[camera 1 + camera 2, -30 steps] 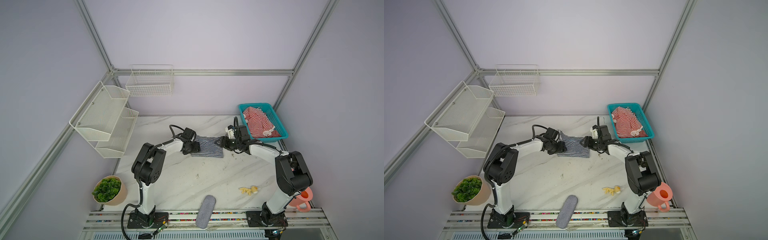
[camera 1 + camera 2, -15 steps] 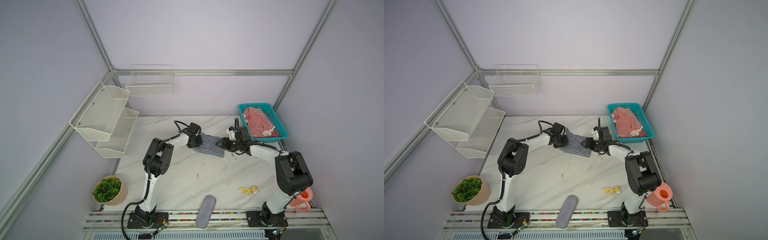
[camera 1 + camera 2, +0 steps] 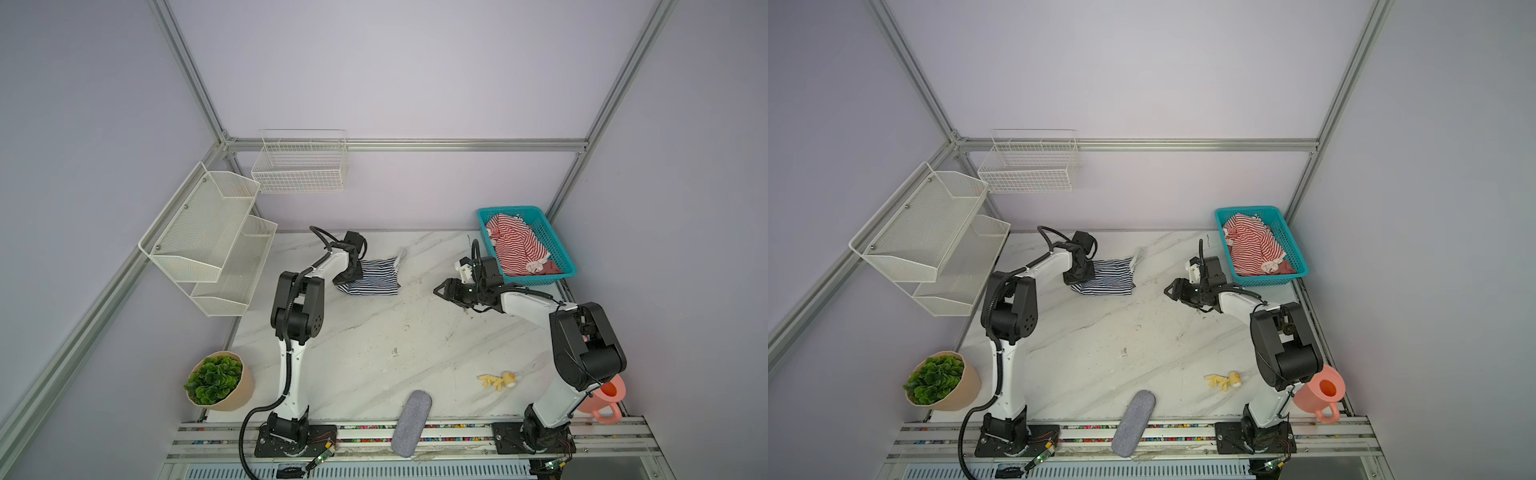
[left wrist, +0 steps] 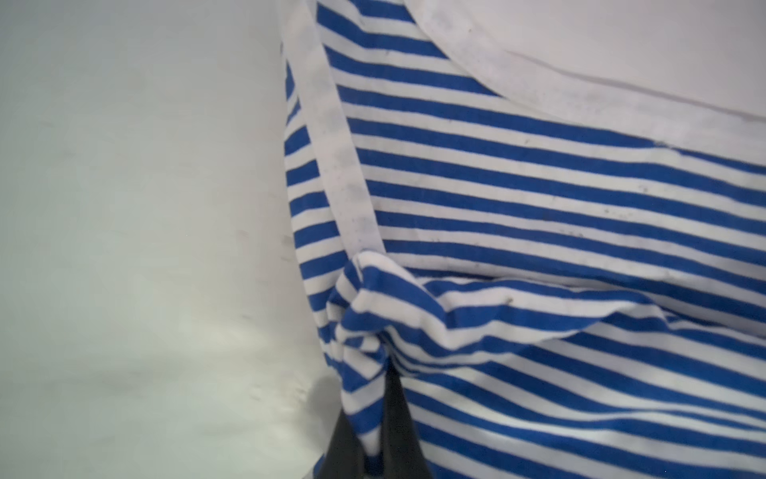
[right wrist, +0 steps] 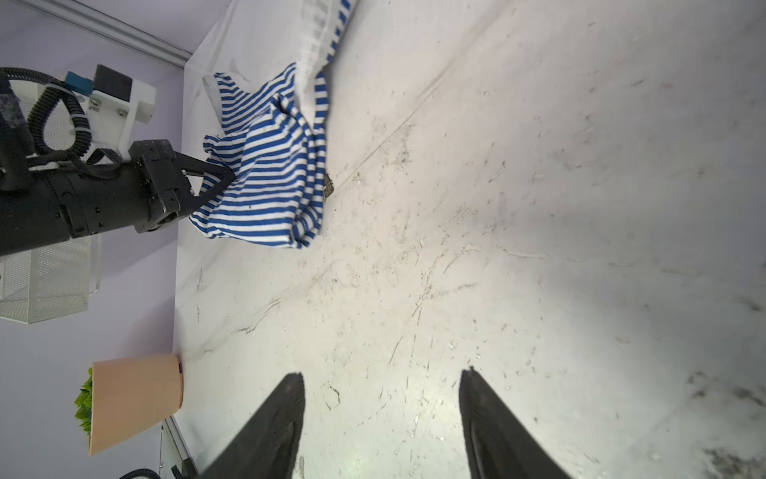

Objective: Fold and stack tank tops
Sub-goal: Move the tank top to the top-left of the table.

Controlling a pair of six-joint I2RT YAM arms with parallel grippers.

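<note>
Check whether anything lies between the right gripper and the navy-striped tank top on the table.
Nothing visible does: only bare table lies between the right gripper, jaws open, and the navy-and-white tank top, pinched on its far side by the left gripper.

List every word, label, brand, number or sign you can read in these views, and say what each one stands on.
No text can be read in any view.
The coloured marks along the front rail are too small to read.
The navy-and-white tank top shows only stripes and plain white trim, with no tag or print visible.
The teal basket, pink cup and grey case show no label.
</note>
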